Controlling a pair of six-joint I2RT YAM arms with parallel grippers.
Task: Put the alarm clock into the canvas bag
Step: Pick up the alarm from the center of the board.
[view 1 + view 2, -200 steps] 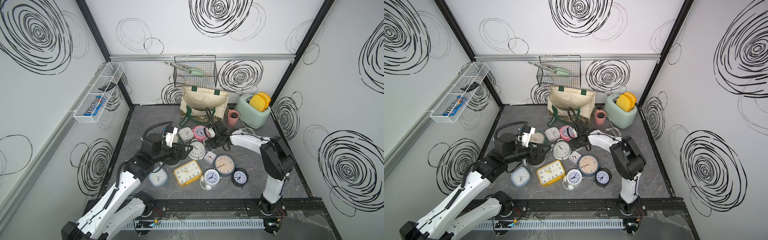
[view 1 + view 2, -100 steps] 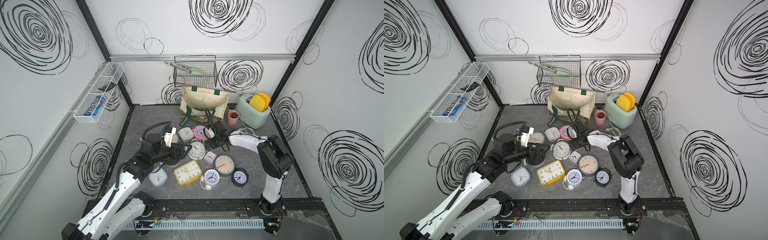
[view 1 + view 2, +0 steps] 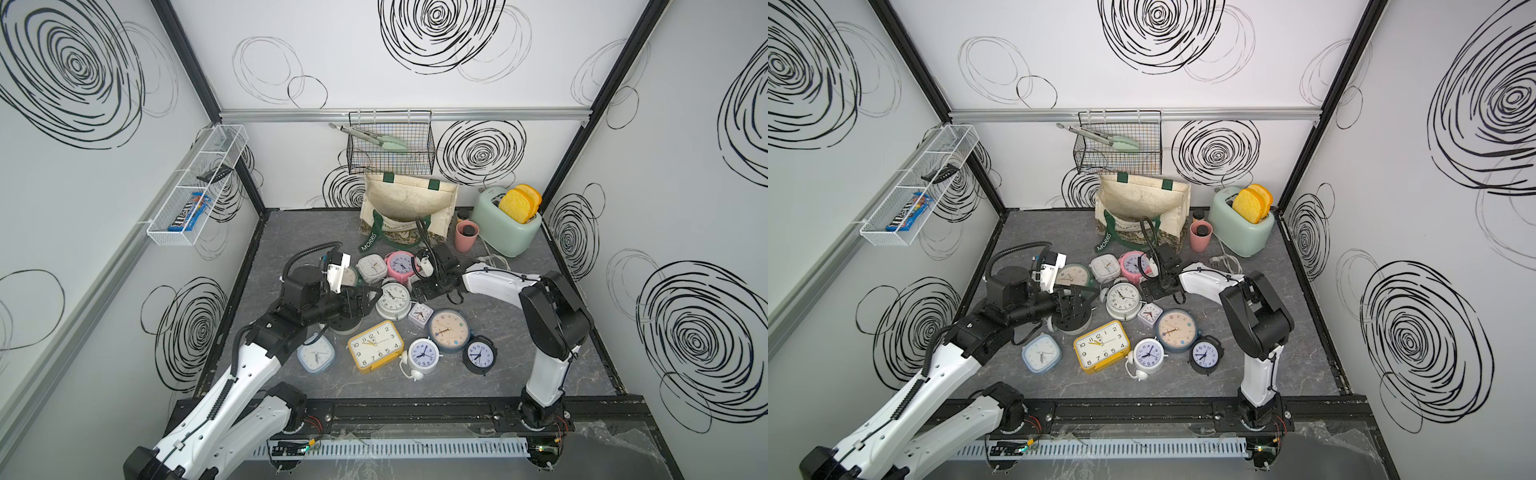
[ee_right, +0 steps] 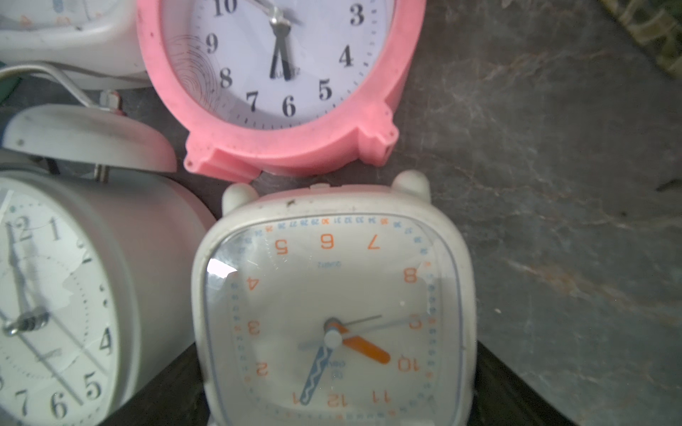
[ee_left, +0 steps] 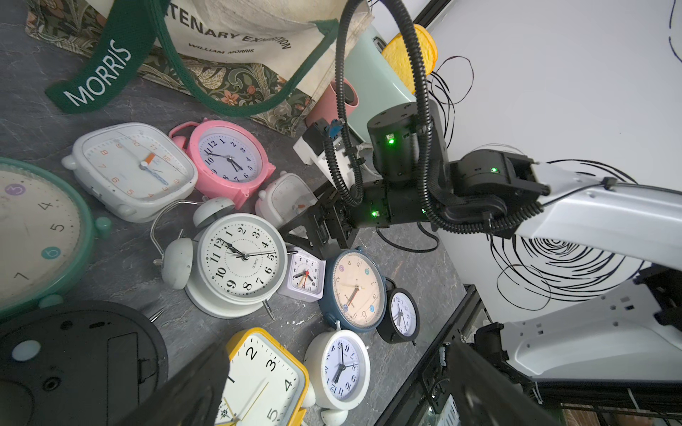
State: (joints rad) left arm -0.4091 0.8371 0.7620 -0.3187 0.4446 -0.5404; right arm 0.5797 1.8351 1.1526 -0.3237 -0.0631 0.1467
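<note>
You are straddling the small white alarm clock (image 4: pixel 332 302) with the right pincer (image 4: pixel 339 402) spread wide; it is lying face-up on the desk (image 4: pixel 553 221) beside the pink clock (image 4: pixel 280 73). Be centring both fingers (image 4: pixel 166 391) on its flat sides before closing, avoiding the twin-bell clock (image 4: pixel 55 295); the canvas bag (image 3: pixel 409 203) is standing open behind, the left pincer (image 3: pixel 371 296) hanging open.

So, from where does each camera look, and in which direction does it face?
Top views: high at the front, facing down toward the back wall; left arm, right arm, canvas bag behind the clocks.
Left wrist: on the left arm, facing across the clocks to the right gripper; left fingers at the edge.
Right wrist: close above a white square clock; right fingers beside it.
Shared: both wrist views show the pink clock.
</note>
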